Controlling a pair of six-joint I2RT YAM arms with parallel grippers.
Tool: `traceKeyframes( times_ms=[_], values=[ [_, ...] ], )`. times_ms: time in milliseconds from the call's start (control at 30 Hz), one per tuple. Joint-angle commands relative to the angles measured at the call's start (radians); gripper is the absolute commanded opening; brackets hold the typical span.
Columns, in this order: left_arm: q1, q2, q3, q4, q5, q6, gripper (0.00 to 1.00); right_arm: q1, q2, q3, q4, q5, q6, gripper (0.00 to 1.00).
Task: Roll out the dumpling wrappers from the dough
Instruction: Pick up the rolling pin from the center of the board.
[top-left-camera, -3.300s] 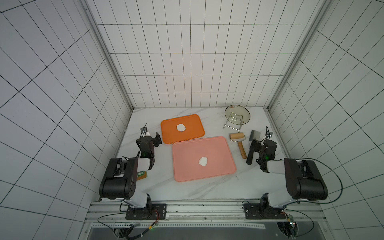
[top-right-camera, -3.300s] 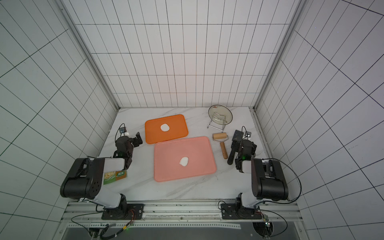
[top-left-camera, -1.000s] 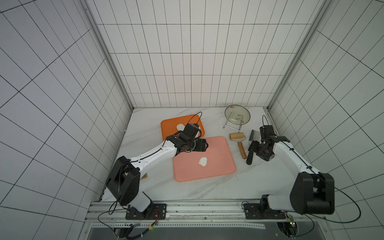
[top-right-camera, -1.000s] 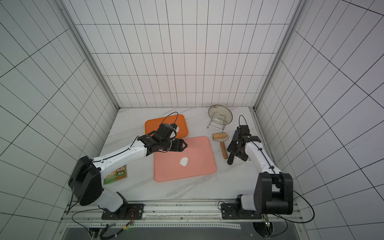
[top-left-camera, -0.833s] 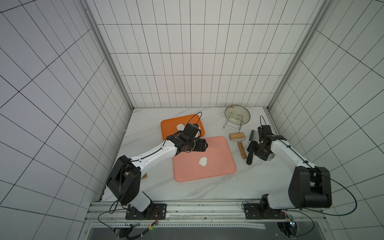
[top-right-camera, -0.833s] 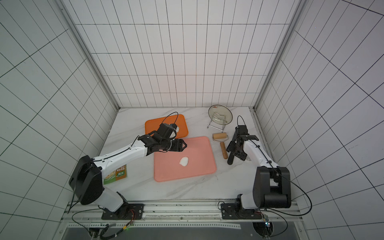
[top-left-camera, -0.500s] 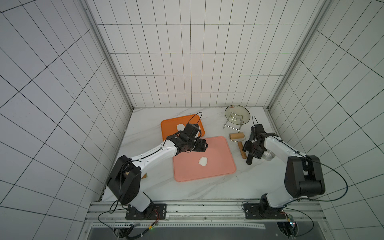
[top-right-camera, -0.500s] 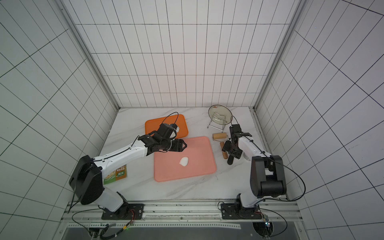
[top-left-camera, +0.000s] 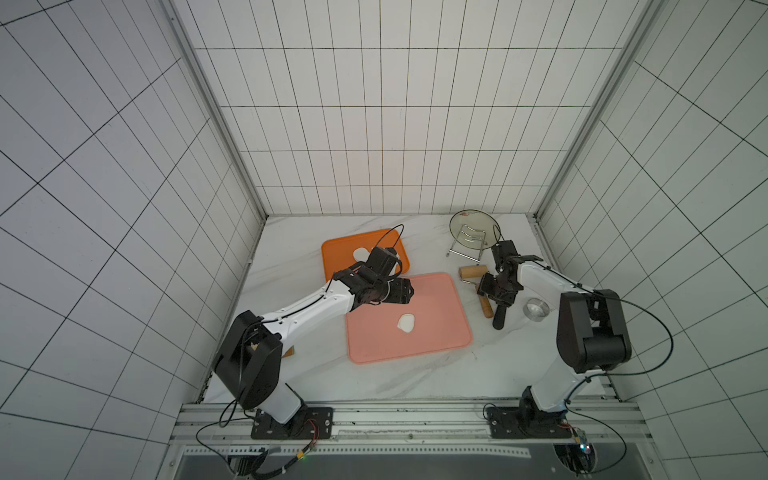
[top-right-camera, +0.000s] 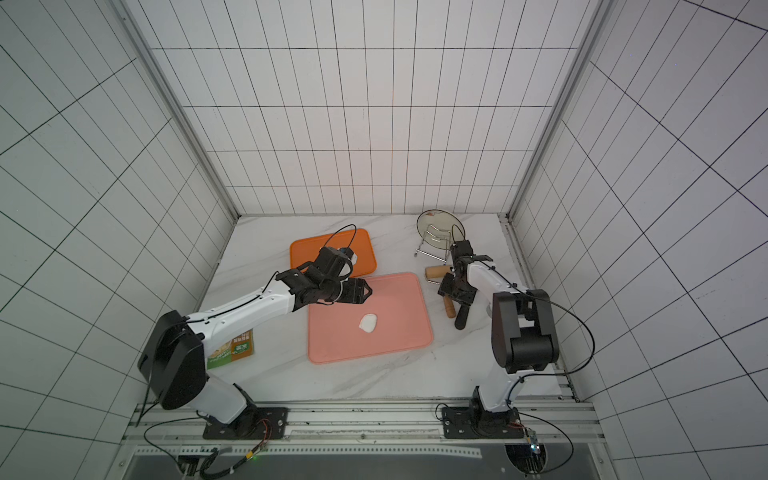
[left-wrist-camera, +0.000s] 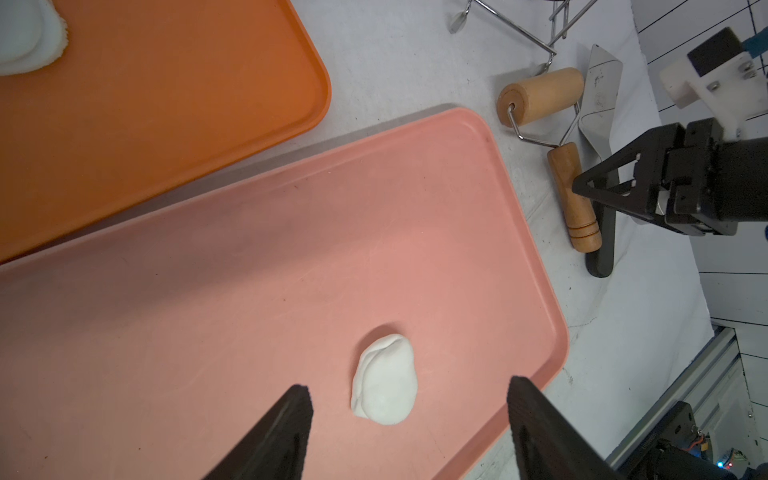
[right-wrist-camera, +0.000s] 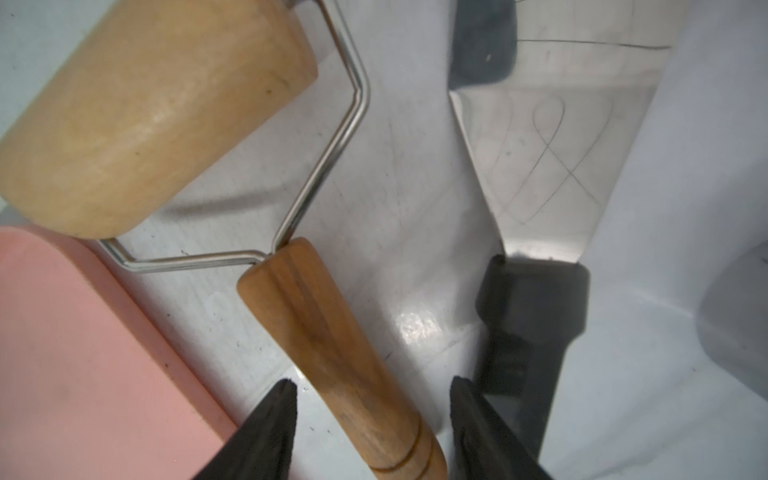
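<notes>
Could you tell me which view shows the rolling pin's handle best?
The right wrist view: the rolling pin's handle looms large between the right gripper's open jaws. The left wrist view shows it smaller; both top views, tiny.

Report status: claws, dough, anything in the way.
Left claw open over pink tray, dough lump ahead, unrolled. Right claw open astride roller handle, not gripping. Spatula lies close beside it; nothing on dough.

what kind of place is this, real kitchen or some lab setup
Most likely a robot test cell dressed as a kitchen: white tiled walls box in a marble-look counter, two robot arms are bolted to a metal rail, and a wooden roller lies beside a pink tray holding dough.
</notes>
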Motion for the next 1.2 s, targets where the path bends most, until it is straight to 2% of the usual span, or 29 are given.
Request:
traceKeyframes(
  times_ms=[0,333,733,767,1033,1167],
  values=[
    [0.019,-0.033,-0.023,0.002,-0.012,-0.006,0.75,0.021,0.03,0.051,-0.006,-0.007,-0.022,0.61],
    [0.037,-0.079,-0.063,0.008,-0.012,-0.027,0.75,0.053,0.098,0.063,0.0,0.011,-0.033,0.51],
    [0.042,-0.098,-0.079,0.004,-0.014,-0.037,0.75,0.089,0.106,0.058,-0.003,0.049,-0.069,0.33],
    [0.041,-0.102,-0.083,0.004,-0.014,-0.037,0.75,0.092,0.104,0.056,-0.006,0.054,-0.073,0.3],
    [0.056,-0.107,-0.083,0.005,-0.009,-0.038,0.75,0.099,0.077,0.031,0.001,0.063,-0.069,0.27],
    [0.062,-0.11,-0.085,0.007,-0.008,-0.038,0.75,0.099,0.086,0.026,0.002,0.067,-0.072,0.3]
  ],
)
